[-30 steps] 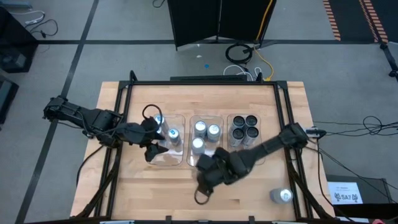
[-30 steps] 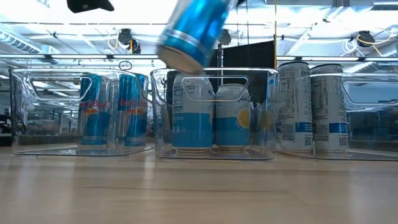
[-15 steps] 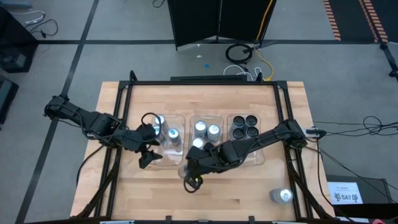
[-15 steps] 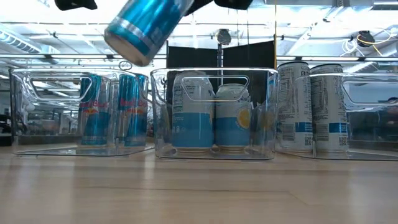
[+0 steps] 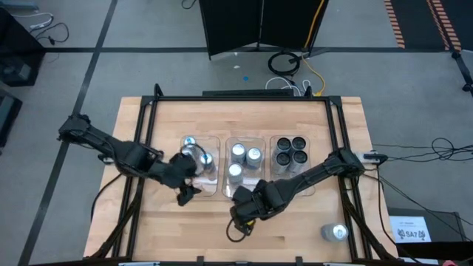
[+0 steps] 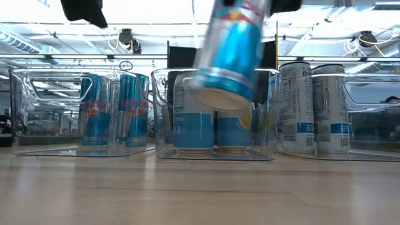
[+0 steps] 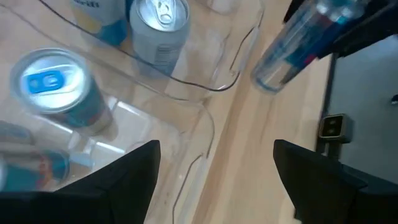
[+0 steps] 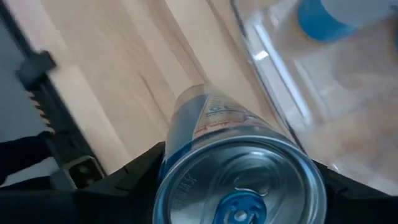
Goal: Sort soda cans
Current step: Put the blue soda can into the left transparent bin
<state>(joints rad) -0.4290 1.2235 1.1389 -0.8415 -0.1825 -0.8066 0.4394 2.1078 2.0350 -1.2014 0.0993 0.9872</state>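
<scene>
My right gripper is shut on a blue soda can, held in the air in front of the middle clear tray. My left gripper is open over the near edge of the left tray, touching nothing. The left tray holds blue-topped cans, the middle tray has three bright silver-topped cans, and the right tray has several dark-topped cans. They all stand upright on their bases. One more can stands alone on the table near its right near corner. My right gripper holds the blue can by its sides near the top end, pinched between the two fingers. The can is lifted clear of the table and tilted, its bottom end pointing down.
The three clear trays sit side by side across the table's middle. Bare wood lies along the near side, between the trays and the lone can. A black frame rail runs along the table's right side.
My right gripper swung the held can toward the table's left, then back toward the right and lower, in front of the middle tray; the can tipped nearer to upright. My left gripper moved toward the table's near edge along the left tray.
</scene>
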